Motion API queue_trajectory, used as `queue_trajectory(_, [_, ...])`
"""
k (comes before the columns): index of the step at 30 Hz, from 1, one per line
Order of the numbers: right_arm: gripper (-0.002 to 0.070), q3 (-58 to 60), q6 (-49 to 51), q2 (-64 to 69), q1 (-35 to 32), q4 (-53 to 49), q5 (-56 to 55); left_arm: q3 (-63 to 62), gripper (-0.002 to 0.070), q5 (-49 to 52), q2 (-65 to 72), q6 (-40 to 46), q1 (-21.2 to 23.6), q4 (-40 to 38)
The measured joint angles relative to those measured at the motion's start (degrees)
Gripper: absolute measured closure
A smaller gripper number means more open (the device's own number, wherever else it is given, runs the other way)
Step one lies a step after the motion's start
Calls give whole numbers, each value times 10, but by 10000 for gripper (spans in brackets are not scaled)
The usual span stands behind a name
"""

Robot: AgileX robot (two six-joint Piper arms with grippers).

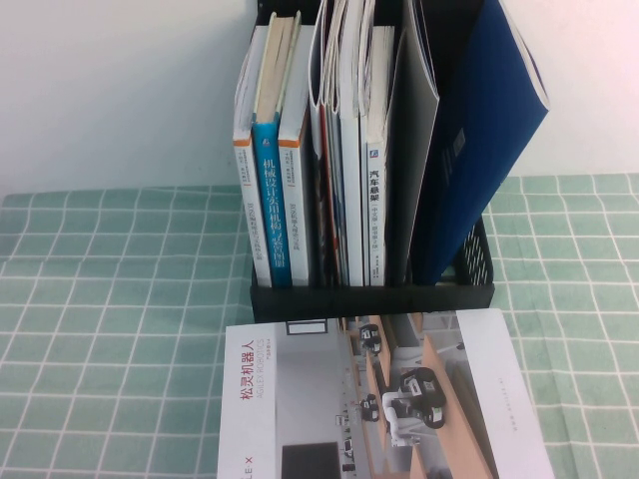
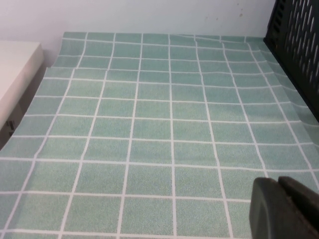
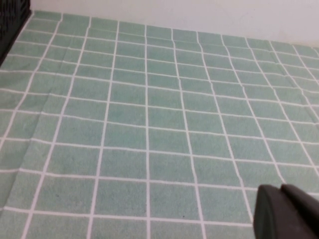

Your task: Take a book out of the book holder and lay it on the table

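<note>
book [image 1: 384, 399] flat, long axis along book holder [image 1: 371, 298] | left gripper [image 2: 286, 209], right gripper [image 3: 286, 214]: fingers unclear

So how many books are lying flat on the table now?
1: the white-and-grey book in front of the book holder. The left tool and the right tool hover above the table.

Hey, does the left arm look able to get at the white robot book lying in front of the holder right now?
Probably yes. The book lies flat, uncovered, before the book holder. The left gripper and right gripper sit over bare table.
</note>
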Motion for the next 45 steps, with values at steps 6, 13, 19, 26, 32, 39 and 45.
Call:
queue_trajectory(6, [678, 0, 0, 0, 0, 2, 0, 0, 676, 0, 0, 0, 0, 0])
queue_trajectory(13, [678, 0, 0, 0, 0, 2, 0, 0, 676, 0, 0, 0, 0, 0])
queue_trajectory(19, [678, 0, 0, 0, 0, 2, 0, 0, 676, 0, 0, 0, 0, 0])
queue_trajectory(26, [678, 0, 0, 0, 0, 2, 0, 0, 676, 0, 0, 0, 0, 0])
queue_trajectory(32, [678, 0, 0, 0, 12, 2, 0, 0, 676, 0, 0, 0, 0, 0])
queue_trajectory(39, [678, 0, 0, 0, 38, 2, 0, 0, 676, 0, 0, 0, 0, 0])
queue_trajectory(45, [678, 0, 0, 0, 38, 2, 0, 0, 676, 0, 0, 0, 0, 0])
